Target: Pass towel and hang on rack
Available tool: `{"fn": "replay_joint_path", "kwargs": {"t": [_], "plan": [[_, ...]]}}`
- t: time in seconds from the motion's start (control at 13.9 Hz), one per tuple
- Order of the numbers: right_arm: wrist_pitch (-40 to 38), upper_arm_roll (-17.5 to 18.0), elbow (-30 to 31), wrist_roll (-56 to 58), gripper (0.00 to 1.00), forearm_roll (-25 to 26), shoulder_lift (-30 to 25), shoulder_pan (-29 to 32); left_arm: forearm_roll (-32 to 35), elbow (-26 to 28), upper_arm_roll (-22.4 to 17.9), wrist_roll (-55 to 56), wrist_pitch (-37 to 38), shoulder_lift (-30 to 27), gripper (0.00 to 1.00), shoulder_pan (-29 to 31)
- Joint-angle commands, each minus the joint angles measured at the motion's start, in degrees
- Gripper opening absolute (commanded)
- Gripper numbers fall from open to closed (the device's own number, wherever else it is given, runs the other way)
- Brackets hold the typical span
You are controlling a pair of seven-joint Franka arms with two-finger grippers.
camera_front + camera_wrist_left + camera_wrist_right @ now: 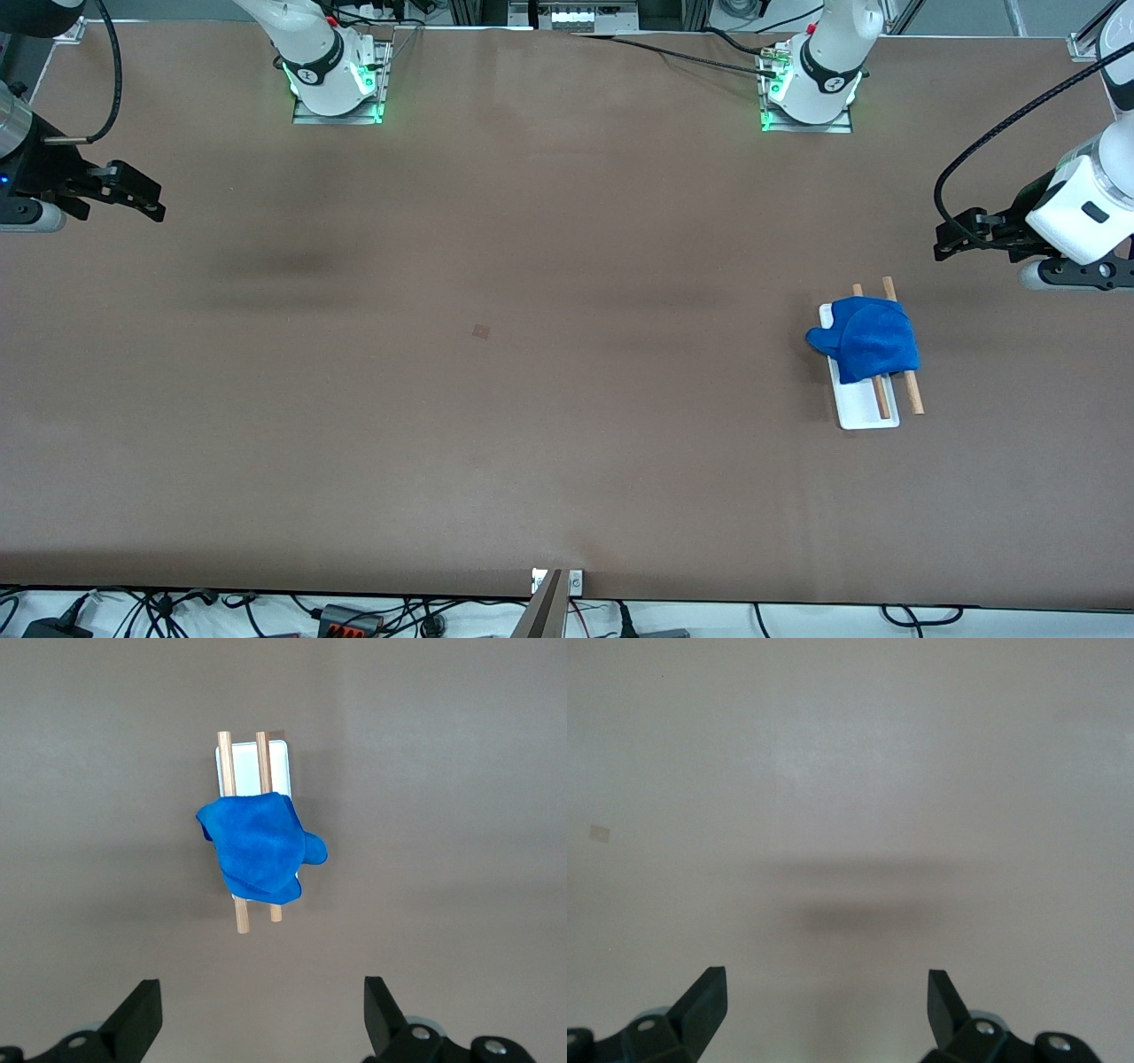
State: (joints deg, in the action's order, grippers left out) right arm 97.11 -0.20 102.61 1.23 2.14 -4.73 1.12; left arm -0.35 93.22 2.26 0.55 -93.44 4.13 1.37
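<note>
The blue towel (866, 338) (259, 847) lies draped over the two wooden rods of the rack (870, 410) (279, 757), which stands toward the left arm's end of the table. The rod ends stick out on both sides of the cloth, and one corner of it hangs off the side of the rack. My left gripper (952, 239) (262, 1020) hovers open and empty above the table at that end, apart from the rack. My right gripper (142, 197) (827, 1008) is open and empty over bare table at the right arm's end.
The brown table (496, 399) spreads wide between the two arms, with a small square mark (481, 331) near its middle. Cables run along the table's edge nearest the front camera.
</note>
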Motion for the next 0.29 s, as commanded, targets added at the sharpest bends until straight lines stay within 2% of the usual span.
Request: {"fn": "replay_joint_path", "kwargs": {"t": [0.0,0.22], "plan": [[-0.69,0.02,-0.92,0.27,1.0,-0.21,0.42,0.11,-0.53,1.44,-1.03,-0.55,-0.69,-1.58,1.0,-0.84],[-0.34,0.02,-0.92,0.27,1.0,-0.21,0.59,0.11,-0.53,1.44,-1.03,-0.64,-0.69,-1.58,1.0,-0.84]]}}
